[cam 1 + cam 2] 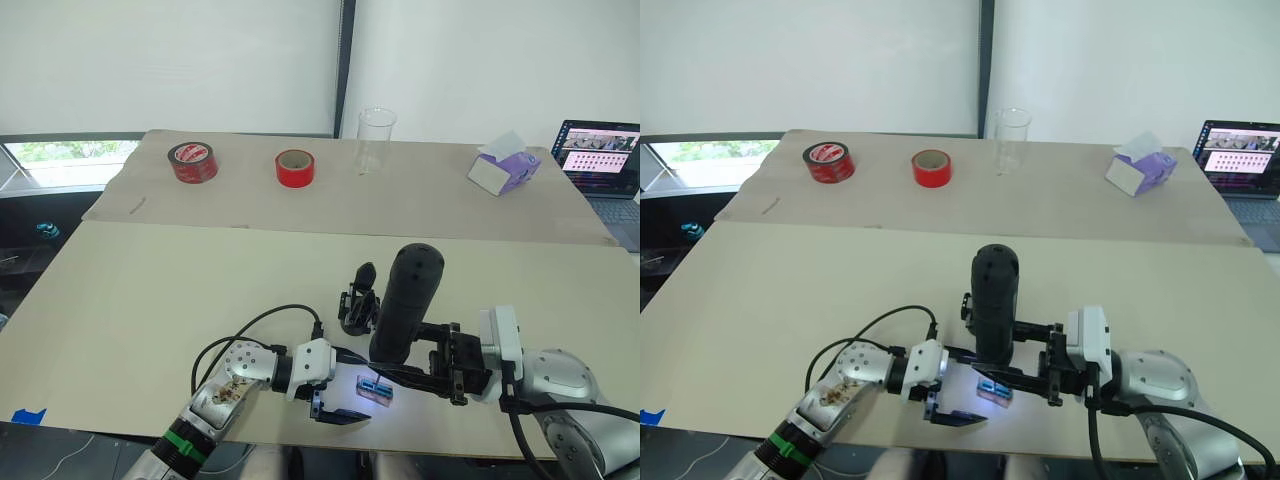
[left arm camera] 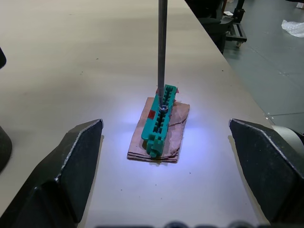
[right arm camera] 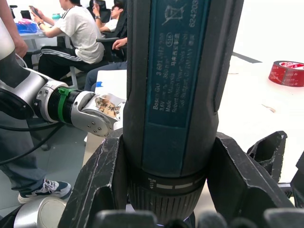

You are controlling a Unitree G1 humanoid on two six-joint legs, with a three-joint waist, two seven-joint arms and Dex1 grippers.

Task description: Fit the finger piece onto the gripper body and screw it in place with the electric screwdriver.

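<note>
My right gripper (image 1: 402, 368) is shut on the electric screwdriver (image 1: 408, 296), a thick black cylinder held upright near the table's front edge. Its thin metal bit (image 2: 162, 47) points straight down and its tip rests on a screw in a flat green toothed piece (image 2: 160, 121) lying on a brown card. My left gripper (image 1: 344, 387) is open, with one black finger (image 2: 71, 161) on each side of that green piece and not touching it. The gripper body (image 1: 358, 300), a small black block with a pointed finger sticking up, stands just behind the screwdriver. The loose finger piece is hidden.
Two red tape rolls (image 1: 193, 161) (image 1: 295, 168), a clear cup (image 1: 375, 138), a tissue box (image 1: 503, 168) and a laptop (image 1: 600, 160) stand along the far side. The table's front edge runs right below both grippers. People (image 3: 80, 33) sit to the left of the table.
</note>
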